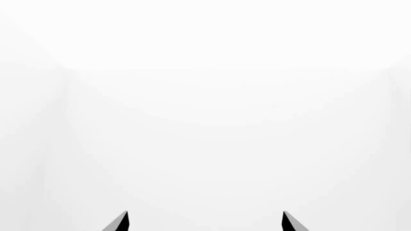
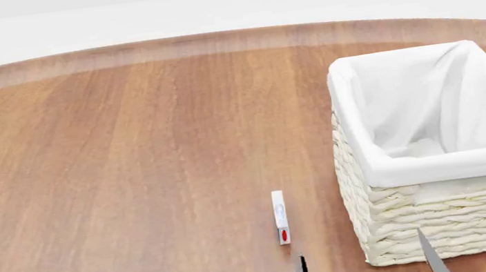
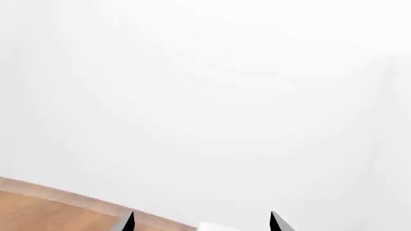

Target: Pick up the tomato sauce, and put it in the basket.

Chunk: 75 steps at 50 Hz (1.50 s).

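On the right side of the round wooden table [image 2: 137,177], head view, stands the basket [image 2: 439,223]: cream woven wicker, white cloth lining folded over its rim, interior showing only white cloth. Just left of the basket, apart from it, a small narrow white object with a red end [image 2: 280,217] lies on the wood; too small to identify, and I cannot tell whether it is the tomato sauce. No red-and-green can is visible in any view.

Right gripper [image 2: 363,264]: two dark fingertips rise from the lower edge of the head view, one near the white object, one in front of the basket's near wall, spread apart with nothing between them. Right wrist view confirms: both tips [image 3: 130,222] well separated, empty gap, a strip of table edge and white background beyond.

Left gripper [image 1: 205,221]: left wrist view shows two tips spread wide, nothing held, facing blank white surroundings.
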### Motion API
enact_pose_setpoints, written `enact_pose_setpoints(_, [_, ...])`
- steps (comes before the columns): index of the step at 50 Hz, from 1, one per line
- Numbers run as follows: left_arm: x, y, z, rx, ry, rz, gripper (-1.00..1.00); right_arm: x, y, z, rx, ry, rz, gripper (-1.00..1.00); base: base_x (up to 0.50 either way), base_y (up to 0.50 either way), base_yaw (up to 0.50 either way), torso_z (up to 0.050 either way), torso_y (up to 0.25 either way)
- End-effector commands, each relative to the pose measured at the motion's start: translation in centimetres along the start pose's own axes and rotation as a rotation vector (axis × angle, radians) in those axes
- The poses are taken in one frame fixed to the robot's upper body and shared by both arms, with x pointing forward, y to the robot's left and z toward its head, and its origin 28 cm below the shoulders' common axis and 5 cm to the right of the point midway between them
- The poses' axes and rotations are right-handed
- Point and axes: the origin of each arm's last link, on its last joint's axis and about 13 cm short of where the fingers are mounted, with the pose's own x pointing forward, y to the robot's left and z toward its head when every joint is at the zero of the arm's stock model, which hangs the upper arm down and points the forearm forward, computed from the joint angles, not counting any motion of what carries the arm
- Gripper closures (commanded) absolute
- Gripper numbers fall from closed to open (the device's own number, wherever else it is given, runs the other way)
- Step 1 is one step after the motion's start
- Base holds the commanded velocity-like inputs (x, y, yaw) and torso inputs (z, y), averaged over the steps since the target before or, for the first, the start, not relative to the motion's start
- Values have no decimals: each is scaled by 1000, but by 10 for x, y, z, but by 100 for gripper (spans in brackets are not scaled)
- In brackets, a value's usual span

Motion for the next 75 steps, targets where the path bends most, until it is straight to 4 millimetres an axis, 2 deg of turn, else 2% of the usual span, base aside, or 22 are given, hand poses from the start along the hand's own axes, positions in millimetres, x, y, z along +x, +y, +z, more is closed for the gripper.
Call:
enact_pose_setpoints(1, [0, 0, -3, 3, 10, -5, -100, -28, 4, -17, 27, 147, -10, -100, 0, 0, 0, 0, 0])
enact_pose_setpoints(16, [-2, -1, -3, 6, 11, -8, -100, -47, 5, -26, 41, 261, -3, -100, 0, 0, 0, 0, 0])
enact_pose_setpoints(26, [-1, -2, -3, 4, 17, -19, -100, -51, 8, -40, 97, 380, 16, -100, 0, 0, 0, 0, 0])
enact_pose_setpoints(33, [-1, -3, -3, 2, 15, -23, -100, -52, 8, -45, 203, 506, 9, -100, 0, 0, 0, 0, 0])
enact_pose_setpoints(57, [-1, -3, -5, 13, 30, -30, -100, -53, 9, -51, 280, 645, -37, -100, 0, 0, 0, 0, 0])
enact_pose_setpoints(75, [-1, -1, -9, 14, 38, -25, -100, -69, 8, -56, 343, 765, -48, -100, 0, 0, 0, 0, 0])
